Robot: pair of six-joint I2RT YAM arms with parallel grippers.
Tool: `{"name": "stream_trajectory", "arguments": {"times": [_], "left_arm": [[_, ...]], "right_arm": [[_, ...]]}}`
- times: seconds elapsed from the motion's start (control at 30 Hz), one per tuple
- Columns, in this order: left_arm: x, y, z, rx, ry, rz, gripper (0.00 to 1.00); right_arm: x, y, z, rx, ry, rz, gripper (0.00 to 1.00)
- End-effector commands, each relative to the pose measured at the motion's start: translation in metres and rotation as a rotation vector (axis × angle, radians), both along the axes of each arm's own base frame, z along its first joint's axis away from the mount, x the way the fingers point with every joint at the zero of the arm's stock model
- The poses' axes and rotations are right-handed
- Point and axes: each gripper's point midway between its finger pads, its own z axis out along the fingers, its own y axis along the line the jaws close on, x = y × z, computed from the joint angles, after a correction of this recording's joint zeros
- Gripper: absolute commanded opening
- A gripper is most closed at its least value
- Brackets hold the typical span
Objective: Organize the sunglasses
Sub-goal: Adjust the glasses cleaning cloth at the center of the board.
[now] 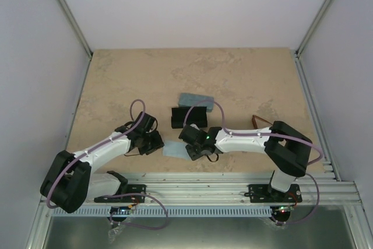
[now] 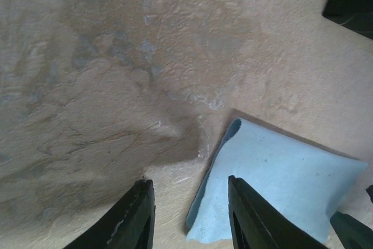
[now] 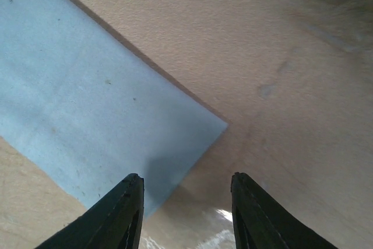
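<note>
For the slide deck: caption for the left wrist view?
Left gripper open and empty above the table, light-blue cloth lying flat by one finger.

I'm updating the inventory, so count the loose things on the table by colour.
Light blue: 2, a flat cloth in front and an oblong piece farther back.
Black: 1, a case.
Brown: 1, a thin curved piece, partly hidden.
Total: 4.
</note>
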Motion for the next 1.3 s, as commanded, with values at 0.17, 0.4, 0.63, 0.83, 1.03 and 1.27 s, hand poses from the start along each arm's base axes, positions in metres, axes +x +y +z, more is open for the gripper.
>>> {"name": "stream_trajectory", "arguments": {"times": [0.17, 0.4, 0.63, 0.83, 1.03, 1.27], "left_arm": [[0.001, -0.002, 0.000, 0.003, -0.012, -0.023, 0.38], [0.000, -0.007, 0.001, -0.025, -0.009, -0.040, 0.38], [-0.002, -0.018, 0.002, -0.042, -0.008, -0.047, 0.38], [-0.007, -0.033, -0.002, -0.035, -0.004, -0.064, 0.37], [-0.008, -0.037, -0.012, 0.004, 0.011, -0.076, 0.36], [-0.014, -0.047, -0.019, 0.005, 0.033, -0.100, 0.30]], "right_arm": [[0.000, -0.019, -0.021, -0.174, -0.042, -0.039, 0.34], [0.000, -0.059, -0.015, -0.282, -0.092, -0.080, 0.31], [-0.002, -0.032, -0.008, -0.101, -0.039, -0.076, 0.30], [0.010, -0.026, 0.008, 0.030, -0.051, -0.158, 0.31], [0.006, -0.027, -0.008, 0.028, -0.001, -0.153, 0.31], [0.000, -0.028, -0.023, 0.004, 0.040, -0.133, 0.29]]}}
